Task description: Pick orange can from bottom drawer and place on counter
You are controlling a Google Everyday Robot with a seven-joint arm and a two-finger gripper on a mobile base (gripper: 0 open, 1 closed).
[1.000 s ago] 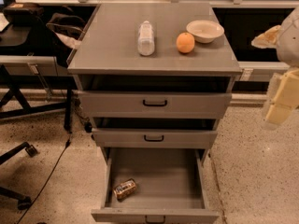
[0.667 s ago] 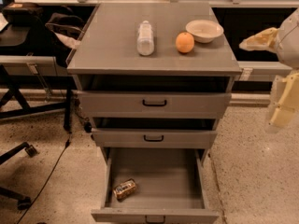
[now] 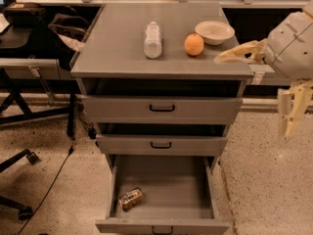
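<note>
Orange can [image 3: 130, 198] lies on its side in the bottom drawer [image 3: 164, 177], in the front left corner, well below the hand and to its left. Drawer is pulled fully out; nothing touches the can.

Hand [image 3: 252, 97] hangs off the right edge of the table [image 3: 117, 48], well above table height, well apart from the can. Fingers spread wide: one finger [image 3: 237, 53] points left, its tip over the table's right front corner; the other points down beside the cabinet. Nothing is held.

On the table, left of the hand:
- fruit [image 3: 194, 44], nearest to the upper finger
- bowl [image 3: 214, 32], just behind the fruit
- clear bottle [image 3: 153, 39], further left

Below the table and above the open drawer: top drawer [image 3: 161, 109] and middle drawer [image 3: 161, 145].
</note>
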